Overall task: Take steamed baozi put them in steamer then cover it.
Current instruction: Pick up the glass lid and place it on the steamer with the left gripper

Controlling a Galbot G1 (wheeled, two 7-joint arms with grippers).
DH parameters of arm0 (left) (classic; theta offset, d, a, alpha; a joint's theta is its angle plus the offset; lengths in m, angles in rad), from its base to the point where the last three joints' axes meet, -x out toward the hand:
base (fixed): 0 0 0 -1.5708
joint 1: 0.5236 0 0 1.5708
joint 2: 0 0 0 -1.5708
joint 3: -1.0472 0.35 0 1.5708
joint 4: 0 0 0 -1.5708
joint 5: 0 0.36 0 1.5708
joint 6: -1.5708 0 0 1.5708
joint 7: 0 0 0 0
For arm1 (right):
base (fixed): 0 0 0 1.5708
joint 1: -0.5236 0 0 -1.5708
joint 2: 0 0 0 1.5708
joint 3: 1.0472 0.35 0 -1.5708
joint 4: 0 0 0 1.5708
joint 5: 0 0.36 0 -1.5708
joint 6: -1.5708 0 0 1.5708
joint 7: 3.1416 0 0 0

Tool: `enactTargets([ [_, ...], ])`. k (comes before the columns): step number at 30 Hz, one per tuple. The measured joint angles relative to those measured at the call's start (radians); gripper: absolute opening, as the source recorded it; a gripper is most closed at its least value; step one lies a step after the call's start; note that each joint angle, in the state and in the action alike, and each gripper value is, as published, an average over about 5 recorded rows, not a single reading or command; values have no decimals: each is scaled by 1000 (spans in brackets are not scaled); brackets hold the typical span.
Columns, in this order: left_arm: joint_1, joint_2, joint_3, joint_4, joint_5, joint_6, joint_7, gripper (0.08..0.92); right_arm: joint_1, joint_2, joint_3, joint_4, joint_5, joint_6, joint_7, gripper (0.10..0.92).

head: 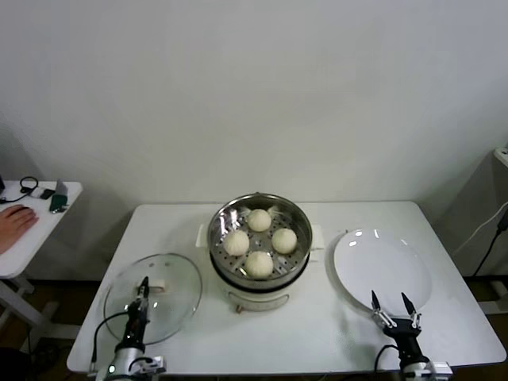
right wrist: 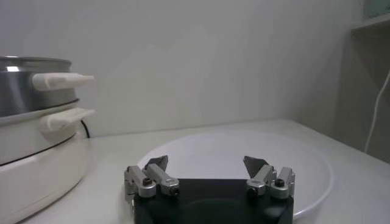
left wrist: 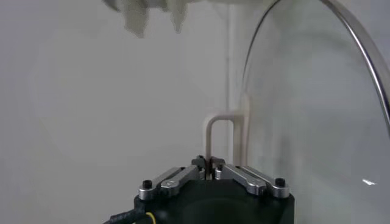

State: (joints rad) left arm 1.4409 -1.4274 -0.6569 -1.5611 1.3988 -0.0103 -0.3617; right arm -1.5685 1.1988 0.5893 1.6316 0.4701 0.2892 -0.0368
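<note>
Head view: four off-white steamed baozi [head: 259, 242] sat in shiny steamer [head: 222, 213], mid white surface [head: 317, 333]. Left gripper [head: 144, 284] fingers pinched glass cover [head: 178, 298] handle; right gripper [head: 394, 305] fingers wide over white plate [head: 385, 262]. Plain white wall [head: 254, 95].

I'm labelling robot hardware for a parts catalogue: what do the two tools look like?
Both match: the left tool and right tool each have a black body, two silver metal linkage fingers with black screws and dark tips. Black cables run along both arms; a yellow wire shows by the left body.

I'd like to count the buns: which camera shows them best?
The head view: all four buns sit in the steamer, seen from above. The right wrist view shows only the steamer's side; the left wrist view shows no buns.
</note>
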Motion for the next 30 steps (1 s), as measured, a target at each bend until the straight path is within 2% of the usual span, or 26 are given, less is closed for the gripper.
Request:
enactTargets([
  [6, 35, 50, 5, -167, -80, 57, 79, 137, -14, -18, 7, 32, -16, -25, -7, 823],
  [16, 45, 191, 43, -447, -168, 214, 247, 137, -21, -39, 24, 66, -25, -40, -14, 823],
  [23, -14, 254, 138, -540, -179, 321, 328, 137, -29, -48, 31, 79, -27, -43, -17, 823],
  [30, -114, 246, 323, -565, -120, 434, 420, 137, -25, -51, 32, 83, -29, -45, -26, 823],
])
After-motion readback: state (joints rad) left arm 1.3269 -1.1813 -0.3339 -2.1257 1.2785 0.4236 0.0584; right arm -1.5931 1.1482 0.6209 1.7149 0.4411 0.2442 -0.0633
